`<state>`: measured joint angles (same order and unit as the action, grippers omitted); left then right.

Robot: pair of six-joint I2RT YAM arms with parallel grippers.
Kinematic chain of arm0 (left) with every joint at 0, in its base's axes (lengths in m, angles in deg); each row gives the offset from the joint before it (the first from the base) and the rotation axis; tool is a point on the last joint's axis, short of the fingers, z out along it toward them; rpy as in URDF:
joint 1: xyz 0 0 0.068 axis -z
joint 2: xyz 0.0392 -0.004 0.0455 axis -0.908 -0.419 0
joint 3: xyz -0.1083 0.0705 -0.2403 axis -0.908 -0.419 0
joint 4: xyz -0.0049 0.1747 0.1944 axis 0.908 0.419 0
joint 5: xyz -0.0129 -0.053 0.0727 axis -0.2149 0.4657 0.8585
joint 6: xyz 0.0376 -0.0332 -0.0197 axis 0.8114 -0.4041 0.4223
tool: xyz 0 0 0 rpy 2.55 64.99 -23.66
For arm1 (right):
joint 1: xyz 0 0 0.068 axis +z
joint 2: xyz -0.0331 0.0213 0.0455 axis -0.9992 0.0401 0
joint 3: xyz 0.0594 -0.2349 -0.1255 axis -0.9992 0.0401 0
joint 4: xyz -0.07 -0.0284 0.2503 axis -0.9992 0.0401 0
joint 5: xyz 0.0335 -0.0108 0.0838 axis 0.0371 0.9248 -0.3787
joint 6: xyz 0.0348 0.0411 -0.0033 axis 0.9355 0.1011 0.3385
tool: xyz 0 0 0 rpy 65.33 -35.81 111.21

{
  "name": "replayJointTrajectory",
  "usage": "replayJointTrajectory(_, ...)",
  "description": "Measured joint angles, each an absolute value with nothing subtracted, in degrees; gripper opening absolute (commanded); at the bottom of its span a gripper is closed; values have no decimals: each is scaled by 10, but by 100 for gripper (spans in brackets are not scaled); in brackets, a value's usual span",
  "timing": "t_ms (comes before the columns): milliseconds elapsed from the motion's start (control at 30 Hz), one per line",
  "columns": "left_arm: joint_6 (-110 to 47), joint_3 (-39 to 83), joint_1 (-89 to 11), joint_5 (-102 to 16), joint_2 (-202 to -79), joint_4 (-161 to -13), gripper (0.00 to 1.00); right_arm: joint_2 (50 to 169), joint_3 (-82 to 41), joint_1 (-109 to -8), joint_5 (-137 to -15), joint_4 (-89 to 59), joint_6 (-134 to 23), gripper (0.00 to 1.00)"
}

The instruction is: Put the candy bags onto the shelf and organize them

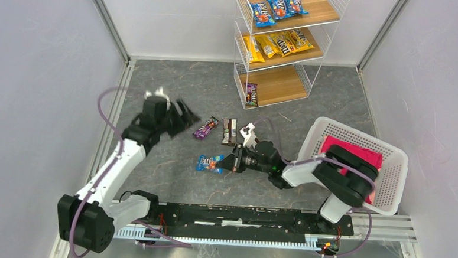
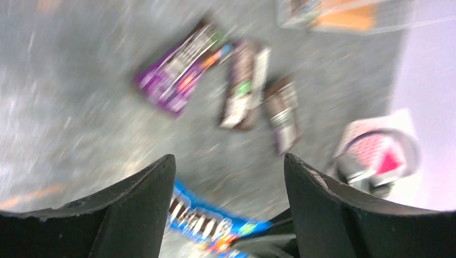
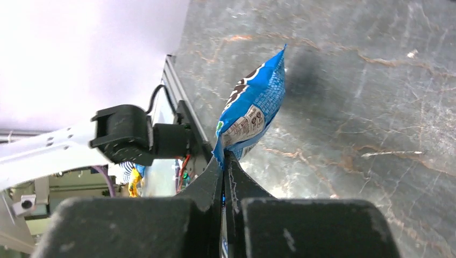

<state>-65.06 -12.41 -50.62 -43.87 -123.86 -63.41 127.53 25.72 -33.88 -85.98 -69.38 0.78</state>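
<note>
Jaws of the right gripper (image 3: 225, 159) are pressed together on one end of a blue bag (image 3: 253, 107). The bag's long axis runs straight on from the fingers, pointing away from the wrist. From above, this bag (image 1: 210, 162) sticks out leftward over the middle of the table (image 1: 171, 179). The shelf (image 1: 290, 43) lies the other way, far back and a little right, well apart from the gripper. The carry will probably need a swing round towards it, to the top tier where other blue bags already sit. Neither arm is clearly nearer the shelf.

The left gripper (image 1: 183, 116) hangs spread and empty, just beside a purple bag (image 1: 205, 128), with a brown bag (image 1: 229, 131) next to that.

The left wrist view is smeared with blur, and a third dark packet seems to show there, and I can confirm it from above. The blue bag's free end is clear of the table.
</note>
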Motion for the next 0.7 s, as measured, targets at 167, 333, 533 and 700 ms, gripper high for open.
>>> replayJointTrajectory(167,-605,175,-506,-419,-1311,-601,86,1106,277,-354,-822,-577,-70,0)
replayJointTrajectory(333,-562,355,-506,-392,-1372,-618,90,915,260,-399,-724,-367,-183,0)
replayJointTrajectory(533,-514,354,-506,-360,-1400,-644,93,804,109,-497,-569,-91,-330,0)
replayJointTrajectory(700,-476,267,-506,-325,-1399,-657,95,835,-98,-536,-468,44,-421,0)
